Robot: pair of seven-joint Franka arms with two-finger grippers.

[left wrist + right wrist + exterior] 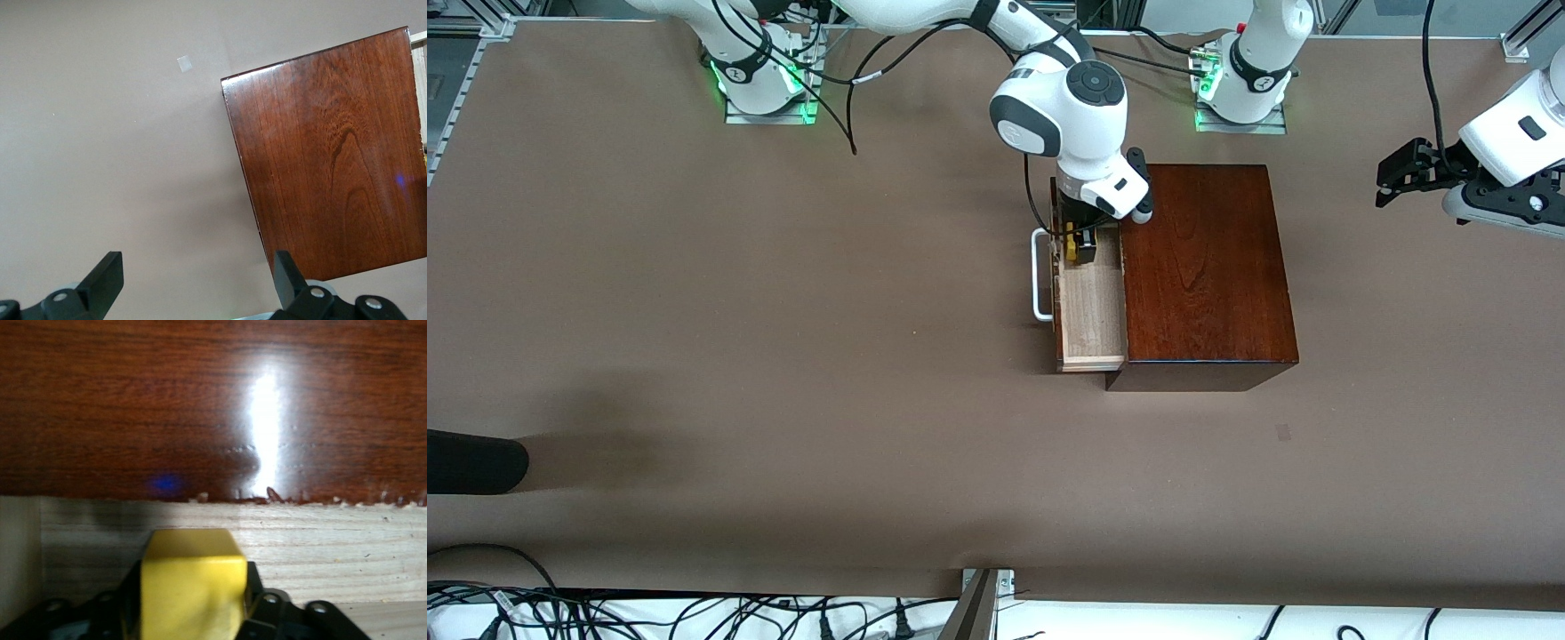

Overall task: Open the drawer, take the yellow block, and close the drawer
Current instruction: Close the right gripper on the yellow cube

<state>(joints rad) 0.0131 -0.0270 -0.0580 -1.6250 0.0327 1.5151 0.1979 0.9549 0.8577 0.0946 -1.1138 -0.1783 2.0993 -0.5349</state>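
Drawer (1092,311) is open; my right gripper (1080,244), over its twelve o'clock end, is closing on the yellow block (190,583).
I should lift straight up, clear of the box (1205,267); left gripper (193,287) waits over the tabletop (783,356), jaws spread.

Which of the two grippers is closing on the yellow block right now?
The right gripper, down in the open drawer, fingers closing on the yellow block. The left gripper waits open and empty past the box's end.
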